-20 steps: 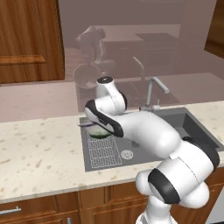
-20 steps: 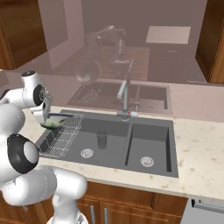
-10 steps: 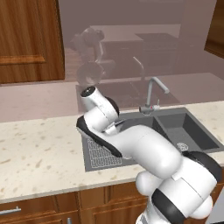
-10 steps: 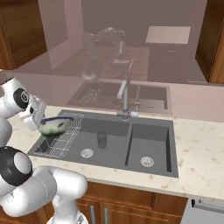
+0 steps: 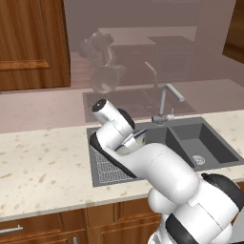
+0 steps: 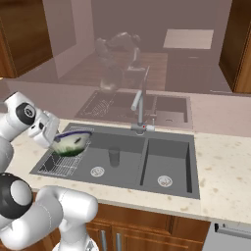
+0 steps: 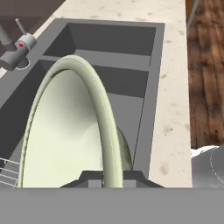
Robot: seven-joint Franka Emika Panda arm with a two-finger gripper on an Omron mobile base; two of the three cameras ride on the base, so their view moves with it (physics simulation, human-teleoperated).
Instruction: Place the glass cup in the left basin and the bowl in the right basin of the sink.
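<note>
My gripper [image 6: 58,139] is shut on the rim of the pale cream-green bowl [image 6: 71,144]. The bowl hangs tilted above the rack end of the left basin [image 6: 88,164]. In the hand view the bowl [image 7: 65,135] stands on edge, its rim clamped between my gripper's [image 7: 112,177] dark tips. The small grey glass cup [image 6: 113,157] stands upright on the left basin's floor near the divider. The narrower right basin [image 6: 166,159] lies beyond it, and its far wall [image 7: 109,37] shows past the bowl. In the left base view my arm hides most of the bowl.
A curved metal faucet [image 6: 139,105] rises behind the sink's divider, and its handle [image 7: 19,46] shows beside the bowl. The wire rack [image 5: 107,167] lies at the left basin's left end. Speckled counter [image 6: 220,166] surrounds the sink, with dark wooden cabinets [image 5: 28,43] above.
The arm has swung and the hand has turned. The bowl has tipped further onto its edge and shifted slightly right over the left basin. The cup has not moved.
</note>
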